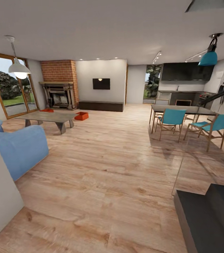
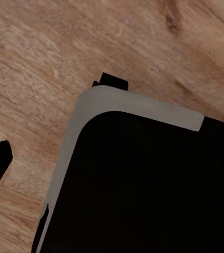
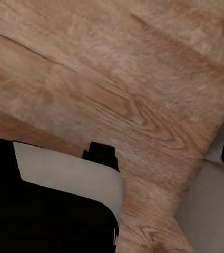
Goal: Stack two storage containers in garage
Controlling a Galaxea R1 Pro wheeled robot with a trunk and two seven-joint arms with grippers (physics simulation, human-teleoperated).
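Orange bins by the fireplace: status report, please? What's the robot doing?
Grippers: state unclear, nothing held. Two storage containers far off on wood floor near fireplace. Low table stands beside them.

Far orange bin (image 1: 47, 110) mostly hidden behind low table (image 1: 47, 117). Sofa (image 1: 15, 146) cut off at frame edge. Gripper fingers in wrist views: state indeterminate.

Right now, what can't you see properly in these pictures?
- Far orange-red container: head view, mostly hidden behind the low table.
- Near orange-red container: head view, too small to see inside.
- Blue sofa: head view, cut off by a white wall.
- Hands: open or shut, cannot tell.
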